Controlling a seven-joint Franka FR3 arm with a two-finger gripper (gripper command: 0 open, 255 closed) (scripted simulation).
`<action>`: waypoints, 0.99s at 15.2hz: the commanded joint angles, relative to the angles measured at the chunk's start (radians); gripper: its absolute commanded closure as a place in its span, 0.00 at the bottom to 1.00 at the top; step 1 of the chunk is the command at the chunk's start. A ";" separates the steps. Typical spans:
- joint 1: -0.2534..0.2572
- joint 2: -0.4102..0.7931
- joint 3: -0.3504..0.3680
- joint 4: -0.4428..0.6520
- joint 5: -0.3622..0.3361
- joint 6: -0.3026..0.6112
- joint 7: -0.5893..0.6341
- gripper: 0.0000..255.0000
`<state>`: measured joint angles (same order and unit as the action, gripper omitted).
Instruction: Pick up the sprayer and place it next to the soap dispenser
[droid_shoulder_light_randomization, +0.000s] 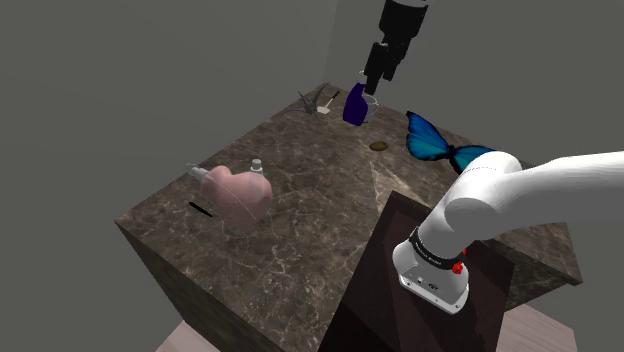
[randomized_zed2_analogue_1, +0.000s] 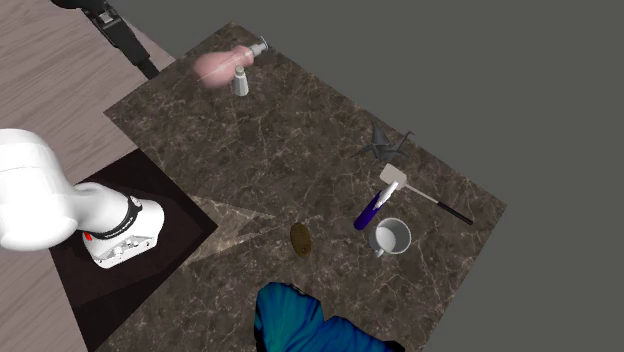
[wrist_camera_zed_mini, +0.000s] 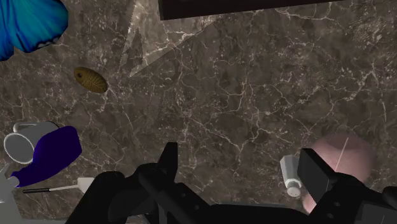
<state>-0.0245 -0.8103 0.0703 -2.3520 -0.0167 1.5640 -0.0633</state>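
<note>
The sprayer (droid_shoulder_light_randomization: 354, 106) is a dark purple bottle with a white head, standing near the far edge of the marble table (droid_shoulder_light_randomization: 300, 240). In the second exterior view the sprayer (randomized_zed2_analogue_1: 372, 207) lies between a white mug (randomized_zed2_analogue_1: 392, 238) and a black-handled tool (randomized_zed2_analogue_1: 440, 205). The pink soap dispenser (droid_shoulder_light_randomization: 240, 196) sits near the shoulder view's left corner, with a small grey bottle (randomized_zed2_analogue_1: 240, 83) beside it. My gripper (droid_shoulder_light_randomization: 374, 76) hangs open high above the table, holding nothing. In the wrist view the gripper (wrist_camera_zed_mini: 242, 164) frames bare marble, with the soap dispenser (wrist_camera_zed_mini: 347, 156) beside one finger and the sprayer (wrist_camera_zed_mini: 54, 151) well off to the other side.
A blue butterfly figure (droid_shoulder_light_randomization: 438, 143) stands near the arm's stand (droid_shoulder_light_randomization: 400, 290). A small brown oval object (randomized_zed2_analogue_1: 300, 236) lies between it and the sprayer. A grey spiky item (randomized_zed2_analogue_1: 380, 143) sits by the far edge. Bare marble stretches between the sprayer and the soap dispenser.
</note>
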 joint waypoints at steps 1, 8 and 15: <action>0.000 0.000 0.000 0.000 0.000 0.000 0.000 0.00; -0.049 0.144 -0.127 0.025 -0.075 0.127 -0.131 0.00; -0.084 0.333 -0.247 0.110 -0.110 0.242 -0.259 0.00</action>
<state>-0.1056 -0.5118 -0.1618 -2.2614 -0.1255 1.7881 -0.3058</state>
